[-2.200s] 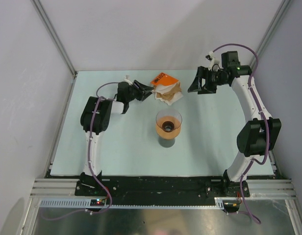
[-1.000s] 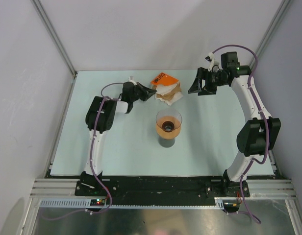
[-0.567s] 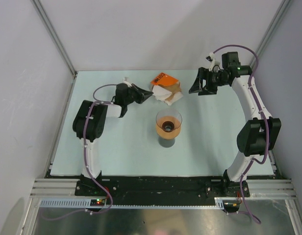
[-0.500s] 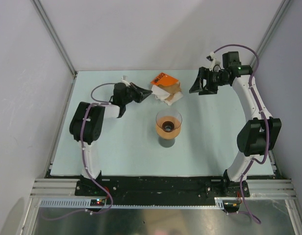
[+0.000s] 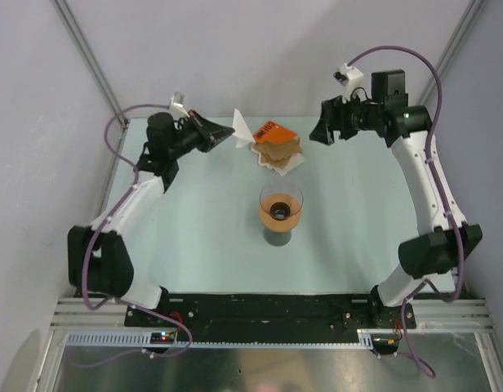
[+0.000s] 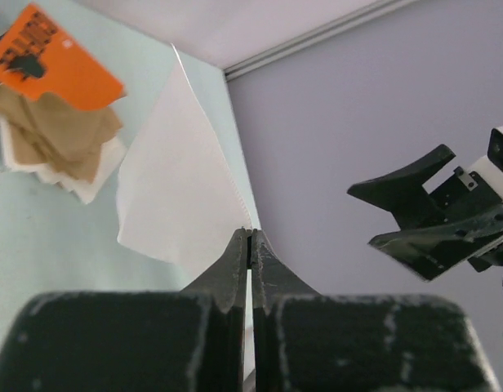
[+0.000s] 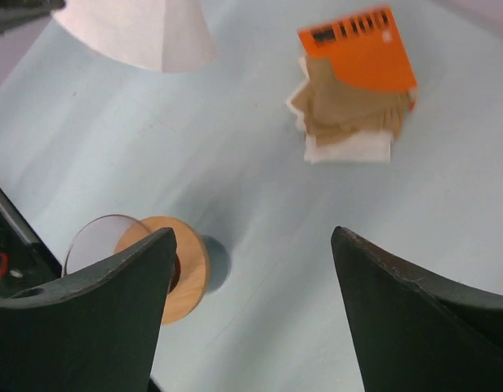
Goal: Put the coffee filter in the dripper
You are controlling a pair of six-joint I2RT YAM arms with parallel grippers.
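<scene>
The coffee filter, a thin white paper cone, hangs in the air left of the orange pack. My left gripper is shut on its edge. In the left wrist view the filter fans out above the pinched fingertips. The dripper, a clear funnel, sits on a tan ring over a dark cup in the middle of the table, apart from both grippers. My right gripper hovers open at the back right with nothing in it. Its wrist view shows the filter and the dripper beside the tan ring.
An orange pack lies on a stack of brown and white papers at the back centre. The pack and brown papers also show in the right wrist view. Frame posts and grey walls enclose the table.
My left arm has lifted the white filter off the paper stack, up and to the back left. My right gripper has risen and opened slightly wider.
</scene>
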